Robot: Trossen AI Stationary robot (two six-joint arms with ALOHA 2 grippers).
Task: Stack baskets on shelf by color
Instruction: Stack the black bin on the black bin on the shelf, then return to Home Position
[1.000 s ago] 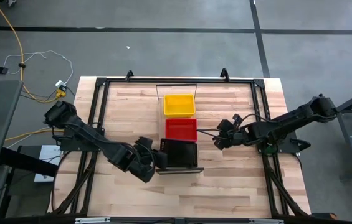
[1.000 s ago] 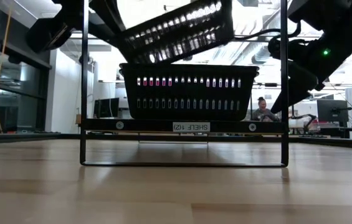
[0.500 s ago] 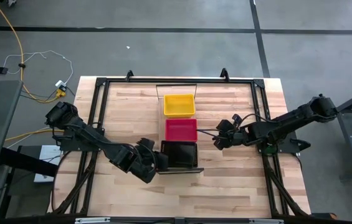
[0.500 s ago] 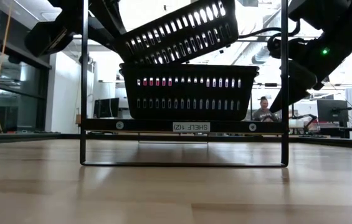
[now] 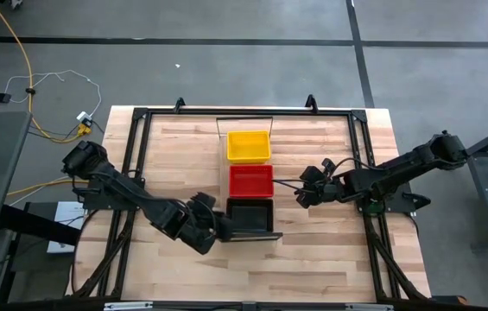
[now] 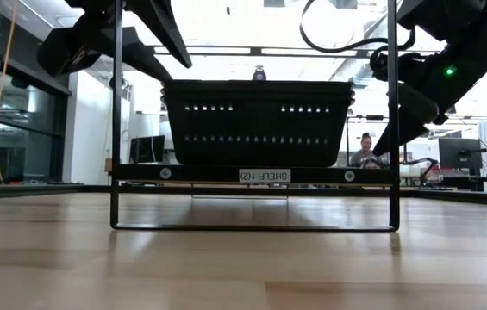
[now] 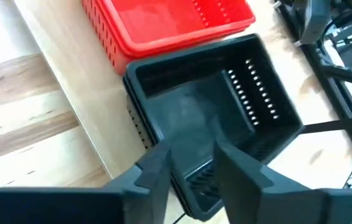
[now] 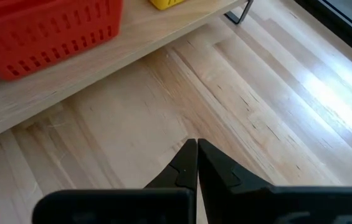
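The tilted black basket (image 5: 251, 213) has dropped level onto the black stack at the shelf (image 6: 252, 174) end, next to the red basket (image 5: 251, 180) and, beyond it, the yellow one (image 5: 249, 145). The left gripper (image 7: 191, 160) has let go, fingers parted astride the near rim; the right gripper (image 8: 197, 163), pinched shut and empty, hangs beside the shelf

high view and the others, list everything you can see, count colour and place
black baskets: a nested stack, count unclear, near end of shelf
red basket: one showing, middle of shelf
yellow basket: one showing, far end of shelf
shelf: one, pale wood, mid table
table: one, striped wood
cables: yellow and white, floor beyond the table's left corner
person: one, background room
left gripper: fingers apart at the black stack's rim
right gripper: fingers shut, right of shelf
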